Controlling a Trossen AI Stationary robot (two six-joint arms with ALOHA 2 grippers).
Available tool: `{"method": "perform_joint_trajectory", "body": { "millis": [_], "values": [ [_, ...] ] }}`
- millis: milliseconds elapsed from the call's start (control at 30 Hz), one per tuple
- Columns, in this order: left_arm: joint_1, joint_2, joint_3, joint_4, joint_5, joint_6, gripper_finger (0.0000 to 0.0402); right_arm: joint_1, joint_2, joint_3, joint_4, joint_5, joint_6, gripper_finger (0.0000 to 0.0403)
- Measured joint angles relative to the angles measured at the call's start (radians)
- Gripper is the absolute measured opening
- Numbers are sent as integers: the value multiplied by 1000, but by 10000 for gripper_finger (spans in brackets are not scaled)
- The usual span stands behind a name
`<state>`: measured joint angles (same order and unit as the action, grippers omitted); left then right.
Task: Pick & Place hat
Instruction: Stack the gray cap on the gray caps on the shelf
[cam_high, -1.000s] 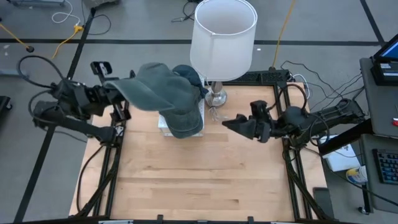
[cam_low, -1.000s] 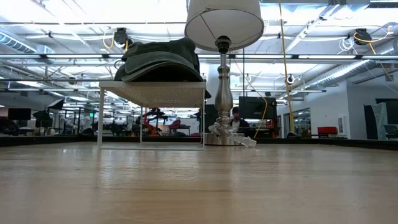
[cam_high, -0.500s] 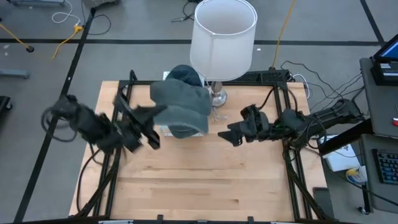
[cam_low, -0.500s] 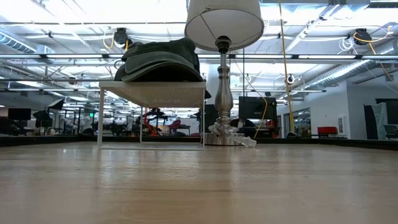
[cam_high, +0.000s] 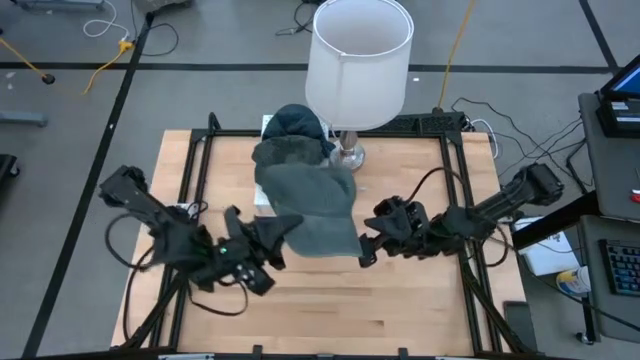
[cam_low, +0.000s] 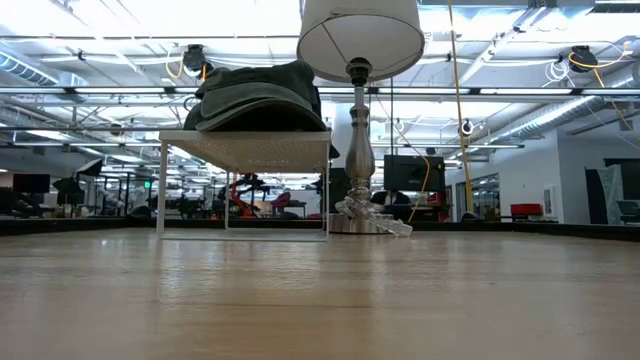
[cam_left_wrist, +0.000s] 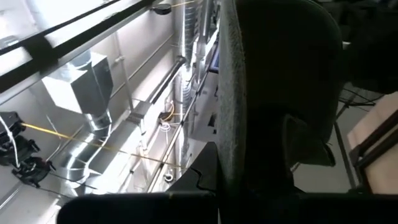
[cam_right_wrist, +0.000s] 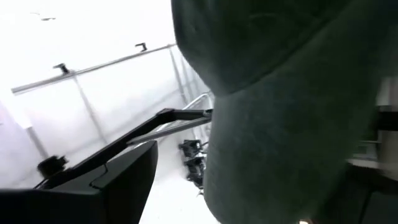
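Hat (cam_high: 315, 205) between both grippers overhead; stacked hats (cam_low: 255, 98) on stand (cam_low: 245, 140) low.

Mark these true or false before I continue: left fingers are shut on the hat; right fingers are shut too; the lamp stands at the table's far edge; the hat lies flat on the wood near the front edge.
1. The left gripper has its fingers shut on the grey-green hat. True.
2. The right gripper has its fingers shut too. False: they are open, at the hat's opposite edge.
3. The lamp stands at the far edge of the table. True.
4. The hat lies flat on the wood near the front edge. False: it is held up over the table's middle, between the two grippers.
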<state>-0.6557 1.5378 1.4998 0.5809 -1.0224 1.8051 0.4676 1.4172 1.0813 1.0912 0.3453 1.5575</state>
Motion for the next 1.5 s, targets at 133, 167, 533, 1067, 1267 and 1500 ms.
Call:
{"method": "perform_joint_trajectory", "body": {
  "millis": [133, 167, 533, 1067, 1267, 1500],
  "values": [
    [-2, 40, 0, 12, -1, -32, 8, 17, 43, 0, 99, -3, -14, 325],
    [-3, 49, 0, 20, -1, -35, 8, 25, 47, 0, 106, -5, -14, 319],
    [-23, 79, 0, 2, -34, -274, 56, 91, 57, 0, 38, -77, -127, 65],
    [-118, 74, -1, -559, -13, -1450, 145, 133, -28, -2, -109, -431, -291, 6],
    [-154, 61, -2, -678, 8, -1778, 177, 131, -103, 0, -430, -593, -322, 5],
    [-151, -19, -1, -734, 122, -2127, 222, 135, -191, 1, -858, -649, -465, 5]
  ]
}}
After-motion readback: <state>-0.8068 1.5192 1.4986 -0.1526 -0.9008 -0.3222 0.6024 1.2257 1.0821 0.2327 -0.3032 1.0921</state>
